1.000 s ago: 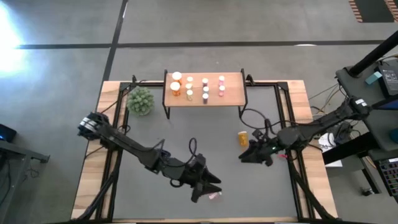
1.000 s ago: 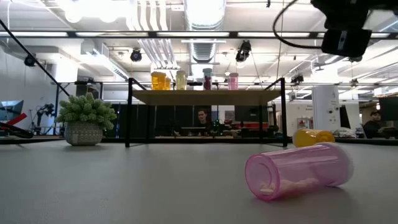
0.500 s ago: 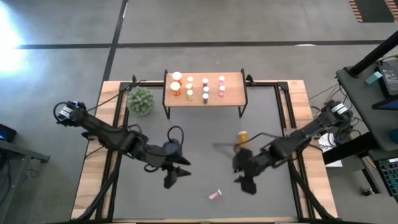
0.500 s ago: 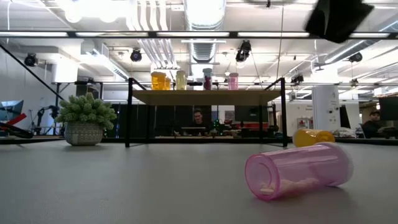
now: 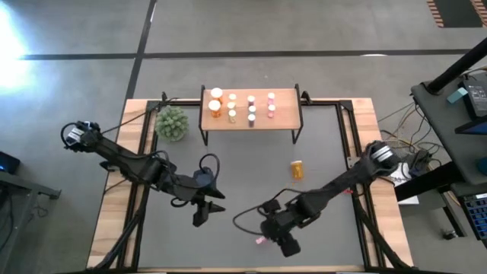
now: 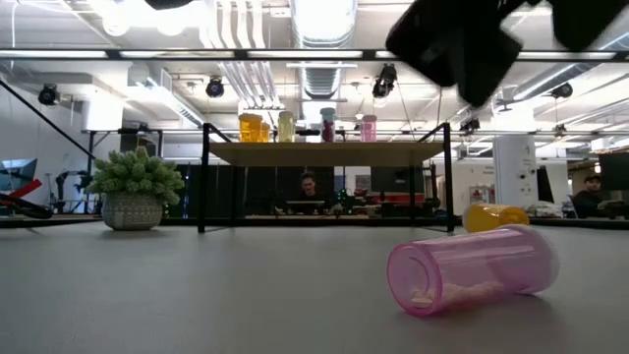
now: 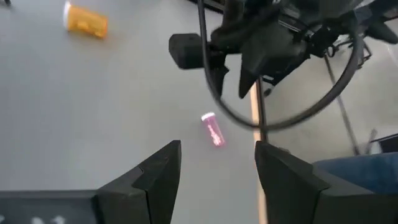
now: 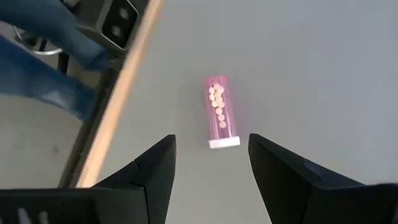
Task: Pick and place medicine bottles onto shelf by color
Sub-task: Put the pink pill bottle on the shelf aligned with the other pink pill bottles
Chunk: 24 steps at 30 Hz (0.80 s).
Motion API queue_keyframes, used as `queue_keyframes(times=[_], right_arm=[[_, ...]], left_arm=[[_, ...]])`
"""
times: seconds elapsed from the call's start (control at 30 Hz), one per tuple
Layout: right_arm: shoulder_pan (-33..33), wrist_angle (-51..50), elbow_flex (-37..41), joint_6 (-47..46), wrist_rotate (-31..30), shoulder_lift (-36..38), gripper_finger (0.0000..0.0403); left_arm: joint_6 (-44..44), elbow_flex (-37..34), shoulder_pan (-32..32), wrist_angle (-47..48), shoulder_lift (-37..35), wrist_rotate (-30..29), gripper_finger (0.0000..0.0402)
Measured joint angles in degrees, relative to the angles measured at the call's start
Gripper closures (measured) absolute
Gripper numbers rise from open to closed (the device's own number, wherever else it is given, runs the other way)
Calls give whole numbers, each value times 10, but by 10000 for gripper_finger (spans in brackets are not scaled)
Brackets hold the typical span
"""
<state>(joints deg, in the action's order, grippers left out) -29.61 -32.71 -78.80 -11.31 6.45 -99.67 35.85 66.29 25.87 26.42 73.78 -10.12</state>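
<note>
A pink bottle (image 5: 261, 240) lies on its side near the table's near edge; it also shows in the low view (image 6: 472, 280) and in both wrist views (image 7: 212, 129) (image 8: 221, 112). An orange bottle (image 5: 297, 169) lies on its side right of centre. The shelf (image 5: 285, 114) at the far side carries several upright bottles (image 5: 251, 108) in rows. My right gripper (image 5: 274, 237) is open and empty, just right of the pink bottle, above it. My left gripper (image 5: 200, 218) is open and empty, left of centre.
A green plant in a pot (image 5: 172, 122) stands left of the shelf. The table's wooden near edge (image 8: 118, 118) runs close to the pink bottle, and a person's blue-clad leg (image 8: 37, 68) shows beyond it. Cables loop off both arms.
My left gripper has drawn back from the pink bottle toward the table's left and far side. My right gripper has swung from beside the orange bottle toward the near edge and left, ending by the pink bottle. Both bottles have stayed where they lay.
</note>
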Motion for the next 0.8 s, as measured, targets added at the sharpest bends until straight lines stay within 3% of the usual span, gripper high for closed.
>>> queue_keyframes(times=[0.13,0.6,0.8], right_arm=[[0,-1,-24,-3,8,-56,212],[-1,-2,-91,-12,10,-173,213],[0,-9,-101,-30,5,-181,246]], left_arm=[[44,-12,0,8,-11,21,212],[64,-73,4,12,-74,28,212],[74,-92,4,10,-91,28,212]])
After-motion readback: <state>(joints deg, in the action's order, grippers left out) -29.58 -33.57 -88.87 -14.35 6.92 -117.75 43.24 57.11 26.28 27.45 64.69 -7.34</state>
